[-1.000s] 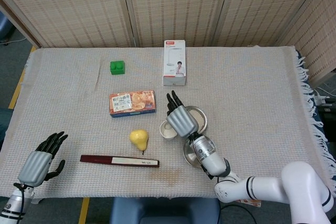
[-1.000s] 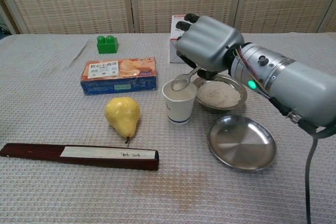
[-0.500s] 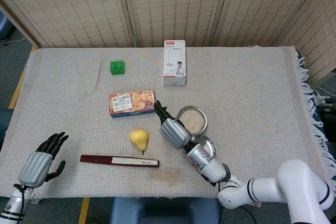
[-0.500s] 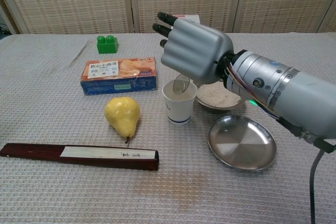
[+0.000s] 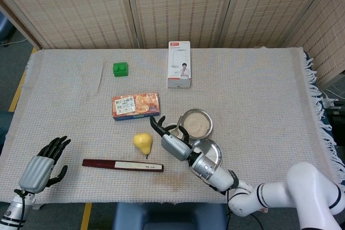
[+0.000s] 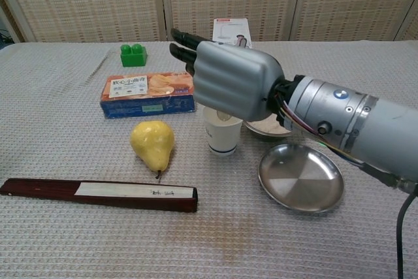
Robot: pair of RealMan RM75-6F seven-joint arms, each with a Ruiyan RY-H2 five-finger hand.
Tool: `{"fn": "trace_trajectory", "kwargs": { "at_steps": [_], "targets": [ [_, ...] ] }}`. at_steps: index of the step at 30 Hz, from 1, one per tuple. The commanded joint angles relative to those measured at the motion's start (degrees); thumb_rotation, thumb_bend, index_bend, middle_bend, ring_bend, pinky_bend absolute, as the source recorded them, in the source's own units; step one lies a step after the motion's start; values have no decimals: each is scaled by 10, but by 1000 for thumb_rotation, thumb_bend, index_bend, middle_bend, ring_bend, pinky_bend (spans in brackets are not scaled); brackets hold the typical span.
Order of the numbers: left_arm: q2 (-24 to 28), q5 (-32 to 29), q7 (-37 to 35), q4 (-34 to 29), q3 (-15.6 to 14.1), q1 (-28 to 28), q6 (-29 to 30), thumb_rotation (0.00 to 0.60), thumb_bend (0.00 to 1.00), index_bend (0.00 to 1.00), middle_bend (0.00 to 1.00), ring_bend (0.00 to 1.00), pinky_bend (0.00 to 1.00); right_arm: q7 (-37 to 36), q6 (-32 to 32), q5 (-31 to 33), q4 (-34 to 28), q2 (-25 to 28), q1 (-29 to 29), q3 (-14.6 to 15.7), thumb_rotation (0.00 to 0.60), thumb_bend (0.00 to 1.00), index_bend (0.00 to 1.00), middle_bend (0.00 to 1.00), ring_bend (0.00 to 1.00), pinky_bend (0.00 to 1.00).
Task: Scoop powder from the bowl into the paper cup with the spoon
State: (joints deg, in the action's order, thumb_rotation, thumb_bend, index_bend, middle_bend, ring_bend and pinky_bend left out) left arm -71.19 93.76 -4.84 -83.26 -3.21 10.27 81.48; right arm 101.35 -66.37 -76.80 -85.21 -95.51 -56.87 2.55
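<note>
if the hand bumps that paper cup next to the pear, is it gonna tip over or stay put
The paper cup probably tips or slides easily: it is thin paper, taller than its base is wide, narrowing toward the bottom. Any powder in it is hidden by the right hand, so it likely adds little weight. The woven tablecloth may grip the base, favouring tipping over sliding.

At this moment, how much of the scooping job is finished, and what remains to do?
Done: nothing can be confirmed, since the right hand blocks the inside of the paper cup. In hand: that hand holds the spoon above the cup, apparently tipping a scoop in. Left: the bowl holds plenty of powder, so more scoops may follow. The left hand waits open at the table's edge.
</note>
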Motion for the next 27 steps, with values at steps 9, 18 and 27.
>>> {"fn": "trace_trajectory", "kwargs": {
  "at_steps": [9, 18, 27],
  "targets": [
    [1, 1, -1, 0, 0, -1, 4, 600, 469, 0, 0, 0, 192, -23, -19, -17, -15, 9, 26, -18, 600, 340, 704, 304, 26, 0],
    [1, 2, 3, -1, 1, -3, 7, 600, 469, 0, 0, 0, 192, -361, -56, 89, -110, 47, 122, -93, 600, 340, 688, 304, 26, 16],
    [-4, 0, 14, -2, 2, -3, 5, 600, 469, 0, 0, 0, 192, -793, 56, 124, -190, 180, 196, -109, 600, 340, 685, 304, 26, 31]
  ]
}}
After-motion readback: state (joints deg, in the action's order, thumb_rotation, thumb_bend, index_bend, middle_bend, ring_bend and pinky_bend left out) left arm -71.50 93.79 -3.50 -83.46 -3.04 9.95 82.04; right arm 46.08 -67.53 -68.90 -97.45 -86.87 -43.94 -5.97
